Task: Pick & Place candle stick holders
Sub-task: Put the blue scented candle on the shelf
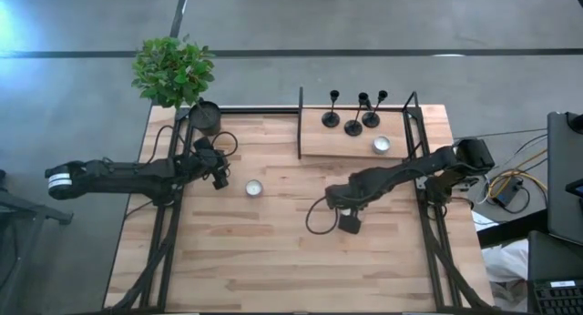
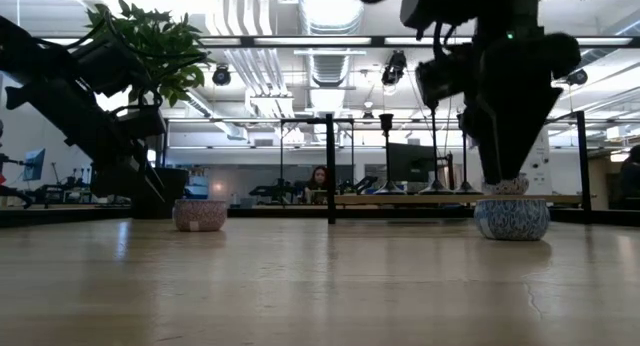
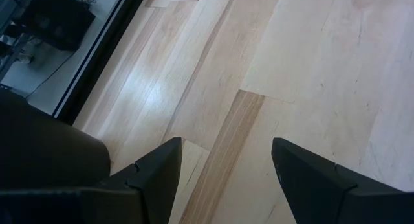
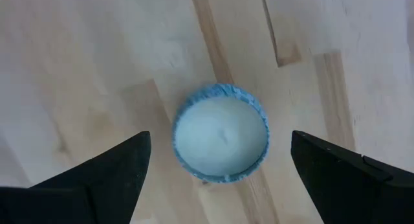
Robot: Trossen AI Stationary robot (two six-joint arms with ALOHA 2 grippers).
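We note the three candle stick holders standing upright in a close group on the raised wooden shelf at the counter's far edge. The right gripper hangs directly above a blue candle cup in front of that shelf, jaws released, grasping nothing. The left gripper hovers over bare counter, well off to the shelf's side, jaws released too.
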